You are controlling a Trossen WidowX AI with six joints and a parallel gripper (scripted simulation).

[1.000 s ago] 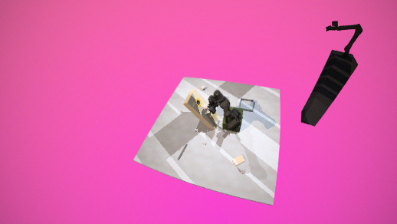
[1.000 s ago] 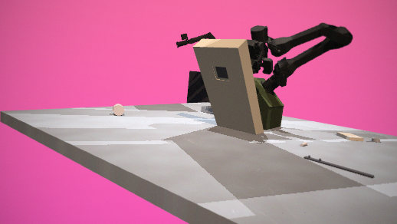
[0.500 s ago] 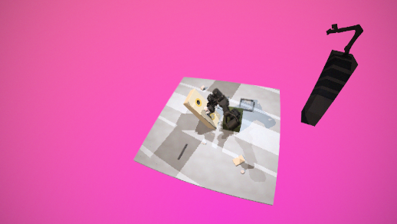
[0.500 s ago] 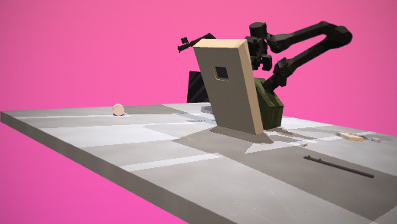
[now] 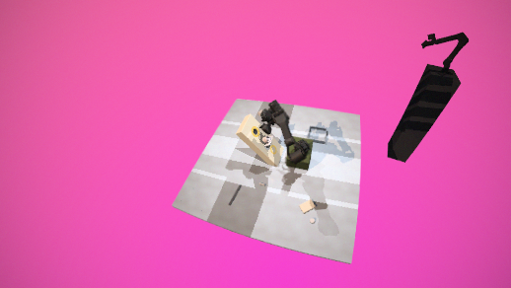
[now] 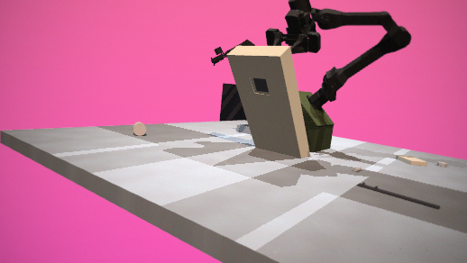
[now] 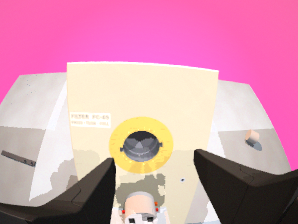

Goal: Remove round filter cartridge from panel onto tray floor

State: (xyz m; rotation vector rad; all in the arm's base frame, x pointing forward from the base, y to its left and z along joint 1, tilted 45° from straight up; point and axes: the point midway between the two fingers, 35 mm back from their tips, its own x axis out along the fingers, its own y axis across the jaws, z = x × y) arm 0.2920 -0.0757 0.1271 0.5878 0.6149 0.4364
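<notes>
The beige service panel [image 5: 246, 131] [image 6: 270, 119] [image 7: 100, 97] stands tilted. Its socket [image 7: 141, 146] is an empty dark round hole inside a yellow ring [image 7: 117, 145]. The filter cartridge [image 7: 139, 204], pale pink and white with two dark slots and small red marks, is out of the panel, low in the wrist view. My gripper [image 7: 155, 160] is open in front of the panel, fingers wide apart. The cartridge shows beyond and below the fingertips, touching neither finger in this view; what it rests on is hidden. A dark rectangular rim, apparently the tray [image 5: 310, 134], lies beside the robot's base.
The green base block [image 5: 307, 164] [image 6: 321, 135] stands close to the panel. A dark rod [image 5: 235, 195] [image 6: 398, 195] [image 7: 19, 159], a beige block [image 5: 306, 206] [image 6: 411, 160] and a pale round piece [image 6: 140, 129] [image 7: 252, 135] lie on the table. Another dark arm on a pedestal [image 5: 424, 113] stands far off.
</notes>
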